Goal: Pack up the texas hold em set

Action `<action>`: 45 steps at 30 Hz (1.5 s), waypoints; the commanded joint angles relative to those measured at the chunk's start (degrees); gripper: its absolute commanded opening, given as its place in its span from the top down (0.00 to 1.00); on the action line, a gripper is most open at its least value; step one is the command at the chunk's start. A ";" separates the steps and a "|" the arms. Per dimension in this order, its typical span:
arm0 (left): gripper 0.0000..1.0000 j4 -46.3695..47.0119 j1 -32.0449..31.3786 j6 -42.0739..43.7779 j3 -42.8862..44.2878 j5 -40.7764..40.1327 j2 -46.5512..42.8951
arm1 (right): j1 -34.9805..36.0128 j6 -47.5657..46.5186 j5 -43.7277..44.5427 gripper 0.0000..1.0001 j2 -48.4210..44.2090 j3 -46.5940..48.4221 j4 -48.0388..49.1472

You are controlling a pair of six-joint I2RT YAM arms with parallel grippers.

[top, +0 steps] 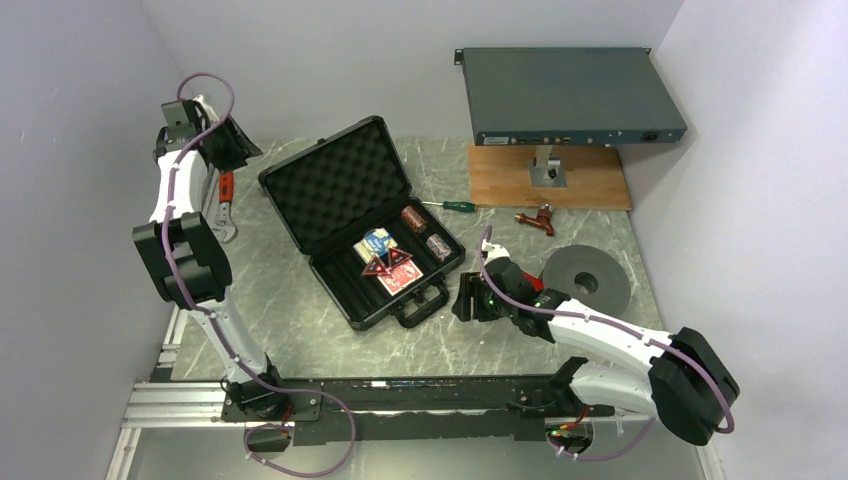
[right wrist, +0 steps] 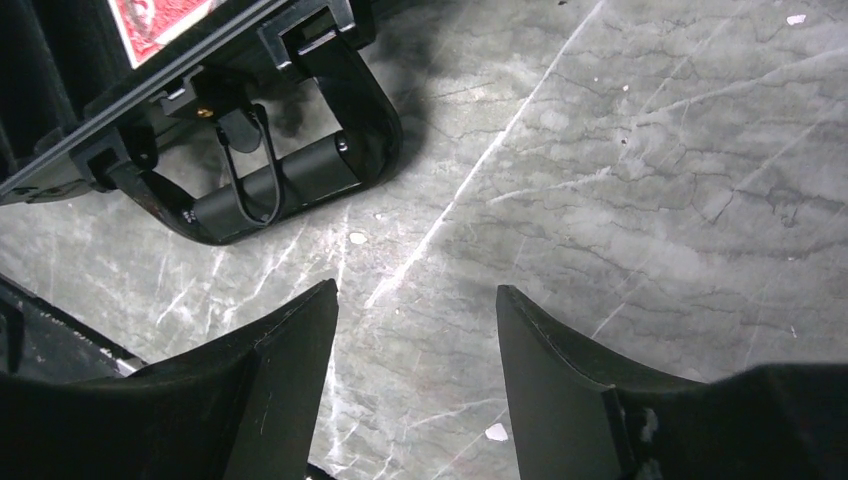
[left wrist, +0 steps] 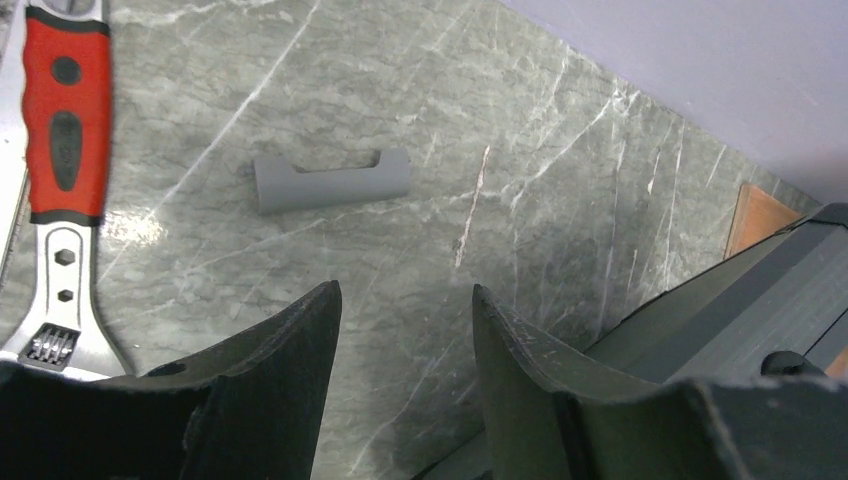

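Observation:
The black briefcase lies open in the middle of the table, its egg-crate foam lid laid back to the far left. In its base lie a blue deck, a red deck, red-black triangular tokens and two chip rolls. My right gripper hovers just right of the case handle; it is open over bare marble. My left gripper hangs high at the far left beside the lid edge, open and empty.
A red-handled wrench and a small grey bracket lie on the marble by the left gripper. A grey rack-mount box stands on a wooden board at the back right. A black disc, a green screwdriver and a red tool lie right of the case.

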 commanded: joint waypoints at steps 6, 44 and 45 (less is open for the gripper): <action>0.58 -0.72 -1.56 3.05 -0.32 4.57 1.11 | 0.13 0.66 3.57 0.43 4.47 4.23 2.93; 0.68 -1.96 -11.62 4.15 -11.47 2.84 -14.82 | 0.13 1.06 -2.65 0.49 22.71 10.60 10.88; 0.68 -1.77 -11.79 4.03 -11.86 3.18 -15.13 | 0.13 1.05 -2.71 0.49 22.93 10.79 10.88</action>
